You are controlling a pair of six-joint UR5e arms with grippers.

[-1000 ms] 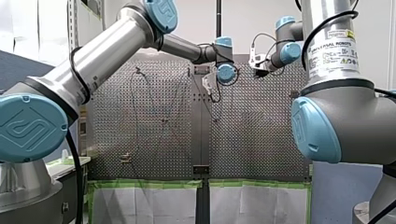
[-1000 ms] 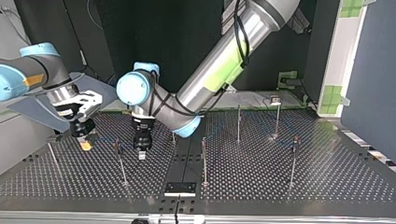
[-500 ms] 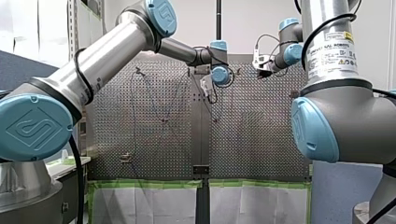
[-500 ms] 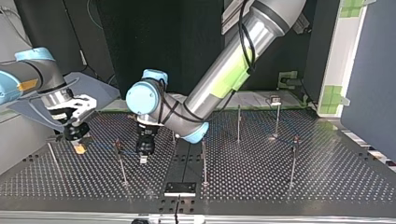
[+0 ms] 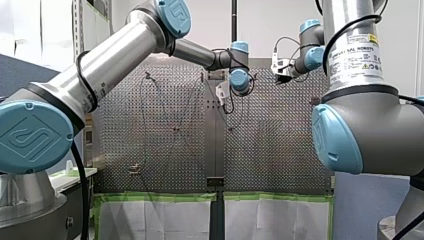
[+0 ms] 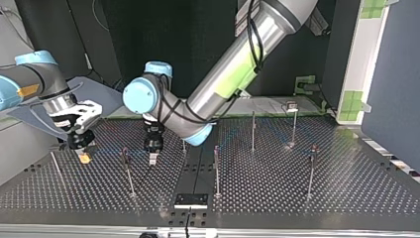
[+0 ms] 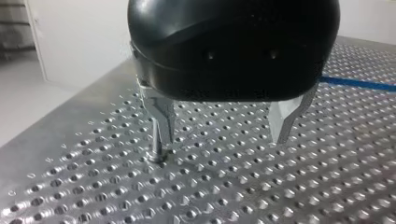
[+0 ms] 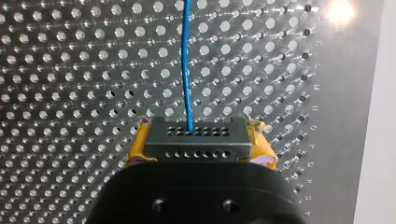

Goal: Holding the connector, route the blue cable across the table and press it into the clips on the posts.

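Right claw was pinching the connector by its two ends between yellow pads. The blue cable left the connector's face and ran straight ahead, low over the perforated desk. My guess is this grip kept the line taut and steerable toward the clips.

Left claw hung just above the desk, spread wide and holding nothing. One finger stood by a small metal pin; contact unclear. In the top view it sat near a post, likely ready to press cable down.
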